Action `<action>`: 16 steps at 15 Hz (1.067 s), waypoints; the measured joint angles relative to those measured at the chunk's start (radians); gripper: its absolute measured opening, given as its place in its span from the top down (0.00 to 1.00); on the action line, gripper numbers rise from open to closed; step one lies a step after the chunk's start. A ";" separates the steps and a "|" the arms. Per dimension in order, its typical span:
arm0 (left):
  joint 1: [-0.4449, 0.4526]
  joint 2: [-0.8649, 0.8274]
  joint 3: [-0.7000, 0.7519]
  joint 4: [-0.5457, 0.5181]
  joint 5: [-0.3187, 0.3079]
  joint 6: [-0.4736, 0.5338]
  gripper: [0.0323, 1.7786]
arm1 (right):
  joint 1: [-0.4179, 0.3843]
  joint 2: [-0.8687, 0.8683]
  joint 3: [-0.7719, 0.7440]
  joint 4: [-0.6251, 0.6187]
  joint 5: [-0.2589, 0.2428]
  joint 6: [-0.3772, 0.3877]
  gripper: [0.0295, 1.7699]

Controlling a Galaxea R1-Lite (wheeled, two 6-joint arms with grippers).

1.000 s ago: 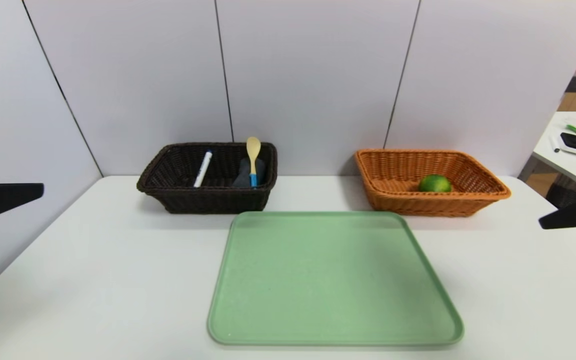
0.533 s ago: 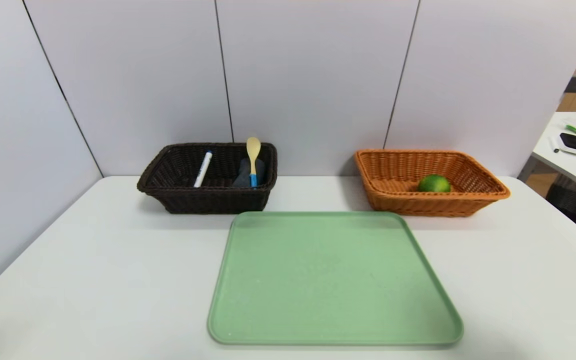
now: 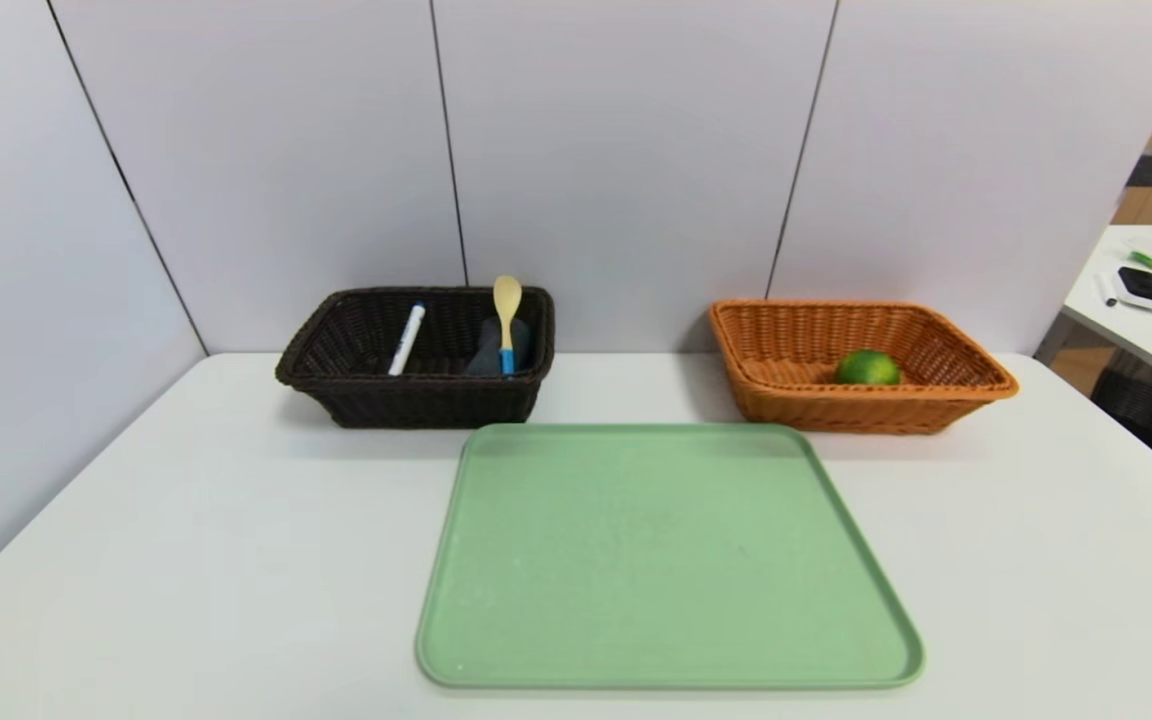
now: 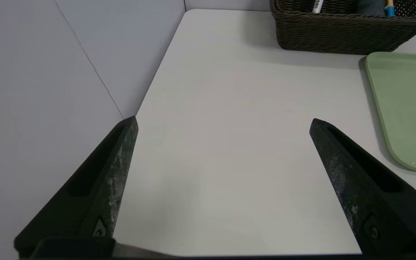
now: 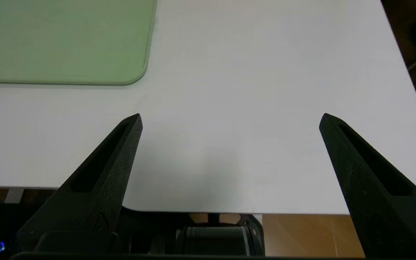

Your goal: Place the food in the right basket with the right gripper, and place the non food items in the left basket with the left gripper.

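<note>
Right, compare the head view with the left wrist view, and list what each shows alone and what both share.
Only head: orange-tan wicker basket, green lime.
Only left wrist: open left gripper above the table.
Both: dark brown wicker basket with white marker, grey towel, wooden spoon; green tray; table.

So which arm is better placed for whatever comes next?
Probably neither: the lime and the marker, towel and spoon already sit in their baskets; both grippers are open and empty.

Both your black left gripper (image 4: 223, 117) and your black right gripper (image 5: 232, 114) have withdrawn from the head view's side edges.
</note>
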 joint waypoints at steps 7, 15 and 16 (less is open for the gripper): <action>0.017 -0.173 0.198 -0.127 -0.060 0.011 0.05 | -0.005 -0.268 0.313 -0.442 -0.013 -0.075 0.04; 0.031 -0.373 0.497 -0.315 -0.103 0.125 0.05 | -0.005 -0.351 0.531 -0.694 -0.011 -0.124 0.04; 0.031 -0.379 0.540 -0.370 -0.104 0.131 0.05 | -0.005 -0.351 0.591 -0.787 -0.010 -0.136 0.04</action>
